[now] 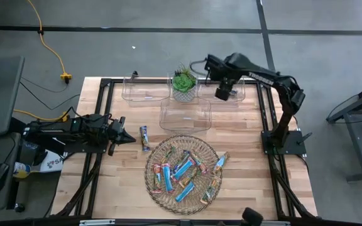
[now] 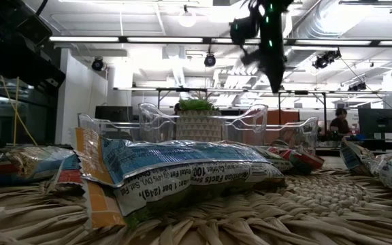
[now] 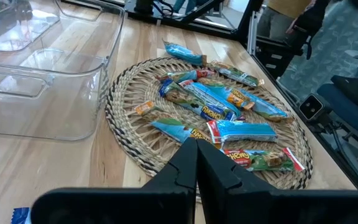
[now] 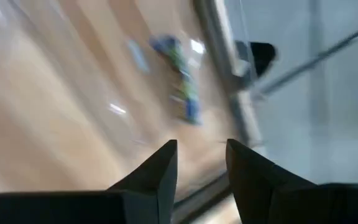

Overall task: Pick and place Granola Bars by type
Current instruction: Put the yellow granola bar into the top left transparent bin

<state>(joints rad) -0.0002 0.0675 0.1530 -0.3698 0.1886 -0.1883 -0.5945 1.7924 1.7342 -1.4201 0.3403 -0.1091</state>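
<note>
High view puts the round wicker tray (image 1: 182,174) at about six o'clock on the wooden table (image 1: 244,125), heaped with most of the Granola Bars (image 1: 182,171) in blue, orange and green-gold wrappers; one bar hangs over its rim at three o'clock, and a single blue bar (image 1: 144,137) lies on the wood just off the tray at ten o'clock. The left gripper (image 1: 131,139) rests low at nine o'clock with its fingers pressed together on nothing, tips pointing at that loose bar. The right gripper (image 1: 222,94) hangs over the clear bin (image 1: 231,94) at one o'clock, its fingers parted and empty; its wrist view shows a blurred blue-green bar (image 4: 182,87) lying below. A potted plant (image 1: 184,81) stands at twelve o'clock between two bins, a third bin (image 1: 185,115) just in front.
</note>
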